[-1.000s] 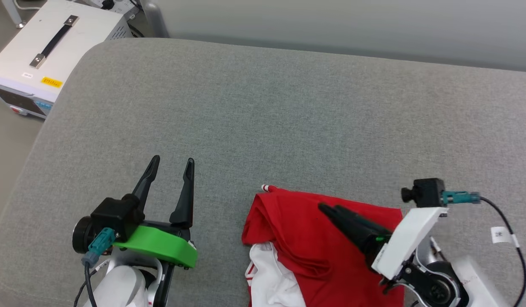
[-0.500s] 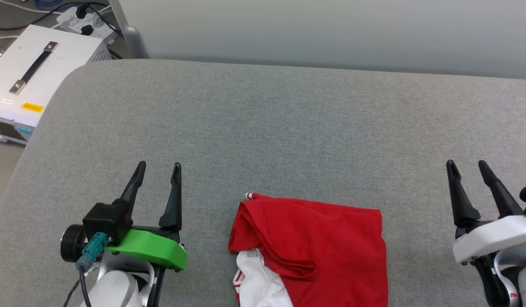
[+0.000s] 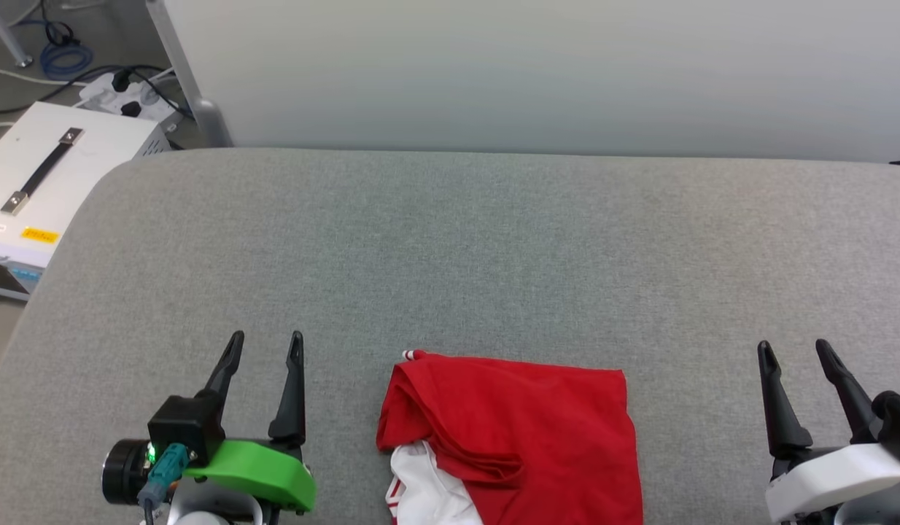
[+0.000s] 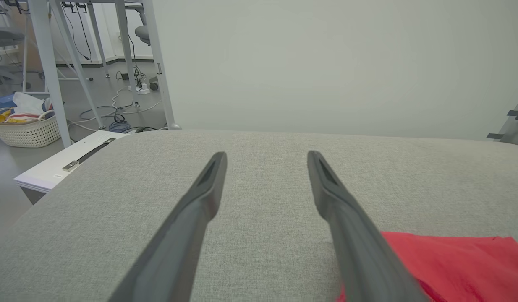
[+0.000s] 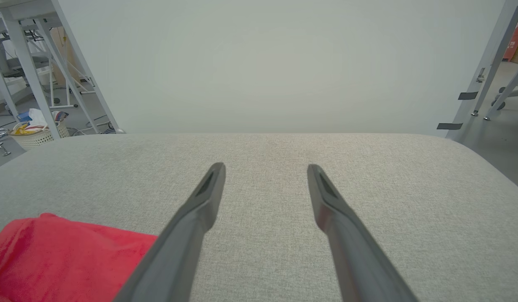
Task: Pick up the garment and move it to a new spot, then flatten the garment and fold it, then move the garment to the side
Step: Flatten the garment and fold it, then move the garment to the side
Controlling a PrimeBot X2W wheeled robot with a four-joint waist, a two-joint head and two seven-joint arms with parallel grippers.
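Observation:
The garment [image 3: 516,437] lies folded on the grey padded table [image 3: 450,255] near its front edge, red with a white sleeve part at its lower left. It also shows as a red patch [image 4: 443,264] low right in the left wrist view and as a red patch [image 5: 57,256] low left in the right wrist view. My left gripper [image 3: 266,341] stands open to the garment's left, clear of it. My right gripper [image 3: 793,348] stands open to its right, also apart from it. Nothing is between either pair of fingers.
A white box with a black handle [image 3: 41,182] sits off the table's left edge, with cables and a power strip [image 3: 122,91] behind it. A pale wall [image 3: 537,73] runs along the table's far side. A wicker basket [image 4: 26,130] stands on the floor.
My right gripper has lifted off the garment and swung out to the right side. The head camera has tilted up, so the whole picture shifted down. The garment lies still.

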